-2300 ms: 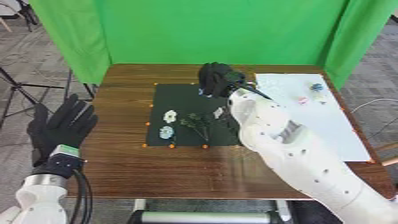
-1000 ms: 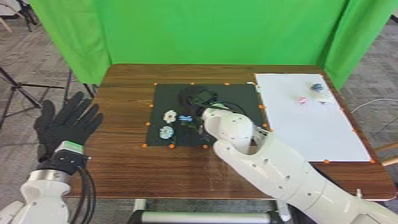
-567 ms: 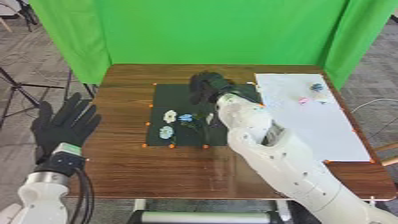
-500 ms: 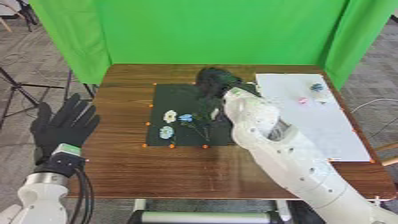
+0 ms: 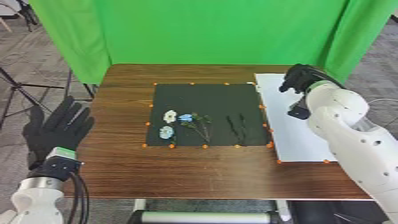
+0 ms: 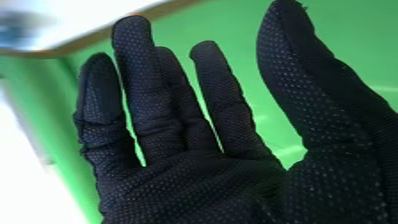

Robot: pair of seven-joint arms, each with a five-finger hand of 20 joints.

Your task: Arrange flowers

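In the head view my right hand [image 5: 304, 80] is over the upper part of the white sheet [image 5: 311, 145]; the right wrist view shows the same hand [image 6: 191, 182] open, holding nothing. On the black mat [image 5: 209, 95] lie a white flower [image 5: 170, 116], a light blue flower [image 5: 166, 132] below it, and a blue flower [image 5: 185, 117] beside a green leafy stem [image 5: 204, 129]. Thin dark stems [image 5: 237, 127] lie farther right on the mat. My left hand [image 5: 55, 129] is open, left of the table. The right hand and arm hide part of the sheet.
The brown table [image 5: 178, 172] surrounds the mat and sheet. Small orange markers [image 5: 205, 146] run along their edges. A green backdrop [image 5: 213, 32] stands behind the table, and a black tripod [image 5: 19, 87] is on the floor at the left.
My right hand has moved from the mat to the right, over the white sheet. The blue flower now lies beside the leafy stem, where it was not lying at first. The left hand has shifted slightly.
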